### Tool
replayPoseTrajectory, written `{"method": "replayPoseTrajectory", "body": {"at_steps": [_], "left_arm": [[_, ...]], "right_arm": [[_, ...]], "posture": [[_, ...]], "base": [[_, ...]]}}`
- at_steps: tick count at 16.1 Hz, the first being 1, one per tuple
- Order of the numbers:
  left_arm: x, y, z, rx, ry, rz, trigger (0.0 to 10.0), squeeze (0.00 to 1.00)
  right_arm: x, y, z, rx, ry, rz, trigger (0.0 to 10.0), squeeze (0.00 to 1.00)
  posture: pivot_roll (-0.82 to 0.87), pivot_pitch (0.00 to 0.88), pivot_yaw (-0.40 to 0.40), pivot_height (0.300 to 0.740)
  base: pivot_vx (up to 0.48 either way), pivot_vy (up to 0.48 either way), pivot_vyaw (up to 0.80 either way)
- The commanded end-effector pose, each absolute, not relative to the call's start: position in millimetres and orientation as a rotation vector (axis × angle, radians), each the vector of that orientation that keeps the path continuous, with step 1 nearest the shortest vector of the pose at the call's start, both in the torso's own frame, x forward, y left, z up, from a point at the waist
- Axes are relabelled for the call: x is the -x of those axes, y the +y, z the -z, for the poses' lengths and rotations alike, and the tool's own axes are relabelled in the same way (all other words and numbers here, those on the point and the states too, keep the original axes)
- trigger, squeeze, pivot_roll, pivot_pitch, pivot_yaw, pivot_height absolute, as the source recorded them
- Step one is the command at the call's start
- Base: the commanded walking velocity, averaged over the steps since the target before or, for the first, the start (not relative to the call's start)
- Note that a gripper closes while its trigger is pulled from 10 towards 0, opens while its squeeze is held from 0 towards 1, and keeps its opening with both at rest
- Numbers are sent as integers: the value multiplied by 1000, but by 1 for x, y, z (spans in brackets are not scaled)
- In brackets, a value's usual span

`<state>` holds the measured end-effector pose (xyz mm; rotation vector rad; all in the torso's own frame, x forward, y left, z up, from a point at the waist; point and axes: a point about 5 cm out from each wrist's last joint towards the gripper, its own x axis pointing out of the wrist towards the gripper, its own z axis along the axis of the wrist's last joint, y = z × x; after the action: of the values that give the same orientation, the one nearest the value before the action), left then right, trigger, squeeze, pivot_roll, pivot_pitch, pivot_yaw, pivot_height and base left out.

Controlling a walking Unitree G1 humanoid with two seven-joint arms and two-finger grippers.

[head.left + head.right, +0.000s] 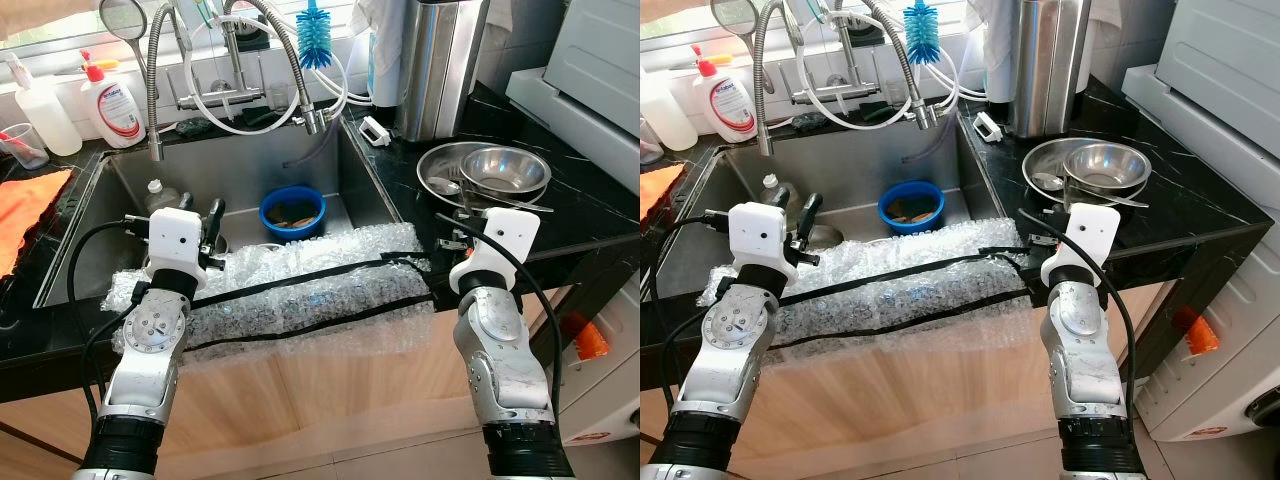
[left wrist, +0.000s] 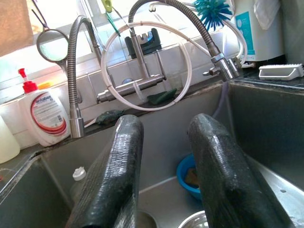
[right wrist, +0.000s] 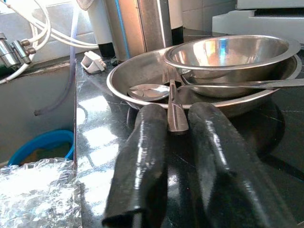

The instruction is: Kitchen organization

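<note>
1. The right gripper stands on the black counter before the steel plate; its fingers are narrowly apart, the fork handle between them – contact is hidden.
2. The left gripper hangs over the sink, fingers apart and empty.
3. The blue bowl contents are unclear.

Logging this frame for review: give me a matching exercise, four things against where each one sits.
Things:
1. blue bowl
2. steel bowl
3. bubble wrap
4. soap bottle

Places:
A. draped over the sink's front edge
B. on the ledge behind the sink, on the robot's left
C. on the sink floor
D. in the steel plate on the black counter

Pairs: 1-C, 2-D, 3-A, 4-B
</note>
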<state>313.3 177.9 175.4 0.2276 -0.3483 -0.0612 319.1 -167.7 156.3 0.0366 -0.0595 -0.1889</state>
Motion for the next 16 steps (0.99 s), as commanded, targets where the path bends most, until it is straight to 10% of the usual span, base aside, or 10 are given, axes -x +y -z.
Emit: {"method": "replayPoseTrajectory", "body": {"at_steps": [1, 14, 15, 16], "left_arm": [[-314, 179, -174, -246, -344, 58, 10000, 0], [-314, 178, -174, -251, -349, 57, 10000, 0], [-314, 178, -174, -251, -349, 57, 10000, 0], [-314, 178, -175, -251, -350, 55, 10000, 0]], "right_arm": [[-323, -163, -160, -35, -59, 169, 1765, 0], [-323, -155, -171, -42, -138, 99, 510, 0], [-323, -154, -172, -42, -144, 93, 1608, 0], [-323, -153, -174, -41, -153, 86, 8824, 0]], "posture": [[-159, 0, 80, 740], [-159, 0, 76, 740], [-159, 0, 76, 740], [-158, 0, 77, 740]], "base": [[0, 0, 0], [0, 0, 0], [0, 0, 0], [0, 0, 0]]}}
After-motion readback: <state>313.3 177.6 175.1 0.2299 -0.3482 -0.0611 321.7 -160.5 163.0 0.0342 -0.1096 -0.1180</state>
